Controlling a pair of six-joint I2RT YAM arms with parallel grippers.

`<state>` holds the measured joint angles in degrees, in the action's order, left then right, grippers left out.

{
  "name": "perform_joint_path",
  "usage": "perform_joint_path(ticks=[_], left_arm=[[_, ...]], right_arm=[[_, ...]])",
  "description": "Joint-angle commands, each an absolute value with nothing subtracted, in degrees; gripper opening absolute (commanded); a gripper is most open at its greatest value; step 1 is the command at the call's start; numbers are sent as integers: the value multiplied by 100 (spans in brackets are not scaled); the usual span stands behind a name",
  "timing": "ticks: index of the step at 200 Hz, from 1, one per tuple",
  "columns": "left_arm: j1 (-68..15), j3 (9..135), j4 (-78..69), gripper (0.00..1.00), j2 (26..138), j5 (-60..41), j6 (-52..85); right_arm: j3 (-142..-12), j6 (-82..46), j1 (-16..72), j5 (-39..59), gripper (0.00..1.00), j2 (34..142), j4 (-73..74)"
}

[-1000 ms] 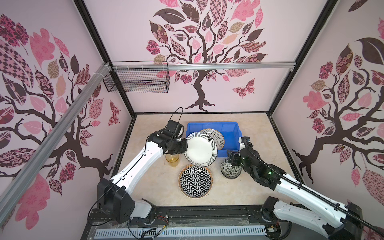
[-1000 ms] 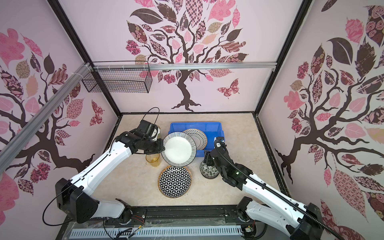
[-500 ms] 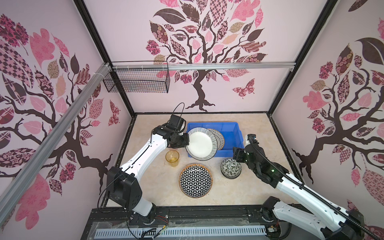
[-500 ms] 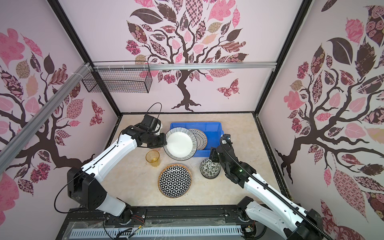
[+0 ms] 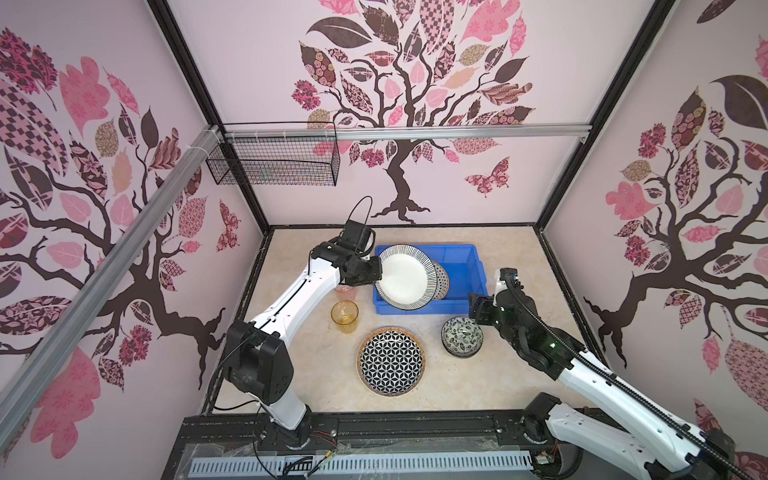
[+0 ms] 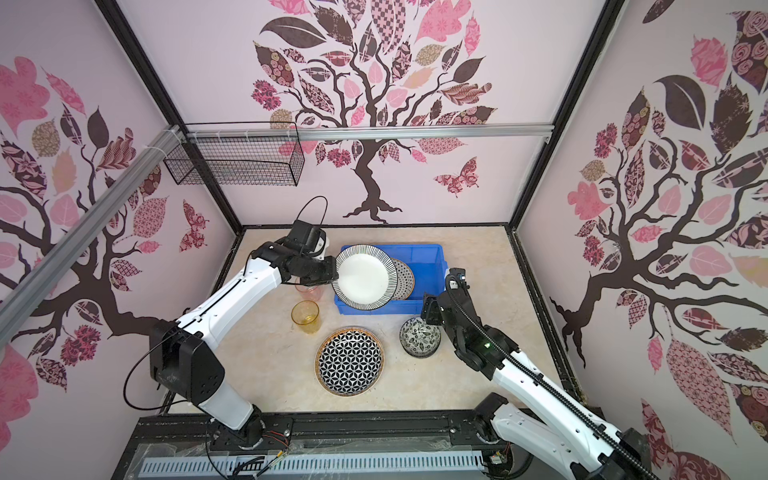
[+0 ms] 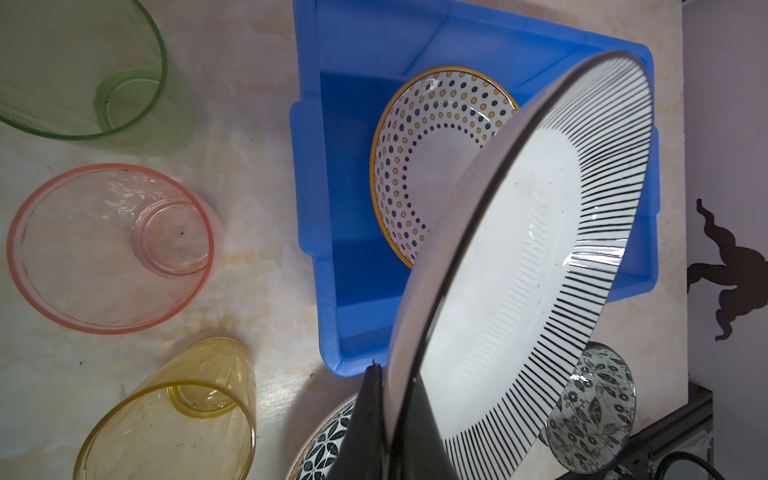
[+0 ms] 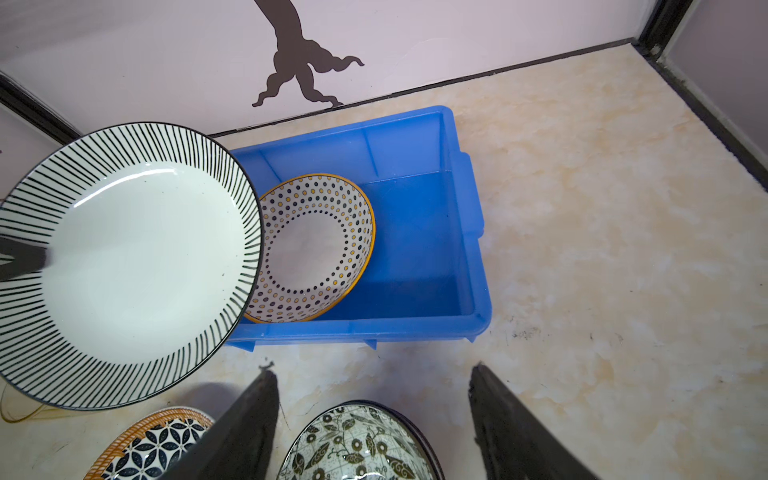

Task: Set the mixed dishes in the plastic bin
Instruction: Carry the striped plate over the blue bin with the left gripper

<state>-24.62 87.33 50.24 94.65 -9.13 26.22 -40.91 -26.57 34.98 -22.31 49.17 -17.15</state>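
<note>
One dish is seen inside the bin (image 5: pixel 465 266) so far: the dotted plate (image 5: pixel 441 283), which is found in the left half of the bin, at the middle of both top views. A second dish, the striped plate (image 5: pixel 405 276), is held up over the left end of the bin and has not been set down yet. Its left edge is pinched by the left pincer (image 5: pixel 376 274), which is pressed tight on the rim. The right pincer (image 8: pixel 372 372) is spread wide with nothing in it, and it is hung high, well clear of the bowl (image 5: pixel 461 336), at the lower right of the bin. Left on the tabletop (image 5: pixel 511 249) are the bowl, the star plate (image 5: pixel 391 360) at the lower middle, and the amber cup (image 5: pixel 345 316), the pink cup (image 7: pixel 110 249) and the green cup (image 7: pixel 79 70) at the left of the bin. So the job is judged to be less than half done. The striped plate is tipped, not flat, with its white face turned up. No long side is had by it, since it is round. The bin's long side is laid from left to right in both top views.
</note>
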Motion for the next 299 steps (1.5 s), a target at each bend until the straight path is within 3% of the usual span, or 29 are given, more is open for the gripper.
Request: perform_joint_path(ticks=[1,167,299], left_arm=[[-2421,9263,4466,0,9538,-1055,2575],[-2382,10671,4465,0,11197,-966,2697],[-2382,10694,4245,0,11814,-1062,2865]], right_arm=[[-4228,-2561,3369,-2225,75,4953,-1723],[-3949,-2679,2230,-997,76,5333,-1196],[-3849,-2777,2161,-770,76,5395,-1174]])
